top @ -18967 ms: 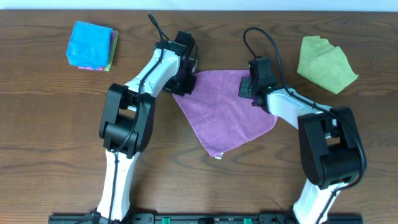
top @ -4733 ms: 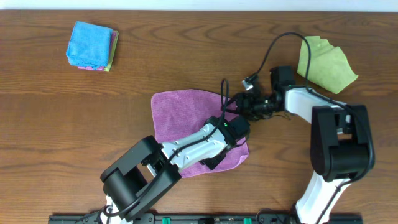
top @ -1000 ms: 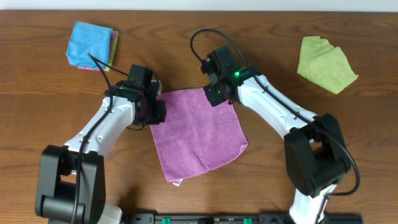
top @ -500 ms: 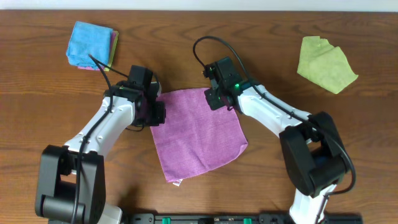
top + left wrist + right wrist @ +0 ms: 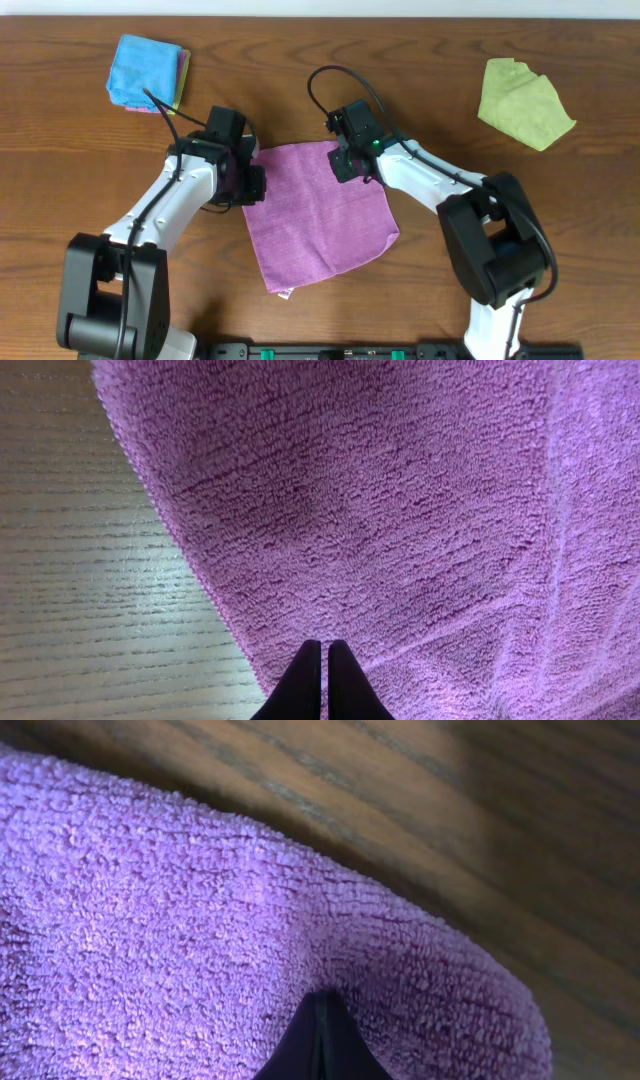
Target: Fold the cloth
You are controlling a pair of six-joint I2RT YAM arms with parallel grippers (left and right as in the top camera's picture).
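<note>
We see the purple cloth (image 5: 320, 212) lying flat in the middle of the table (image 5: 90, 210), spread open as a skewed square. The left gripper (image 5: 252, 181) sits at its left edge; in the wrist view its fingers (image 5: 306, 672) are pressed together, with no fabric pinched between them. The right gripper (image 5: 346, 161) sits on the far right corner, its tips closed to a single point on the pile. A folded blue cloth (image 5: 146, 70) lies far left and a crumpled green cloth (image 5: 524, 101) far right, both well apart from the purple one.
</note>
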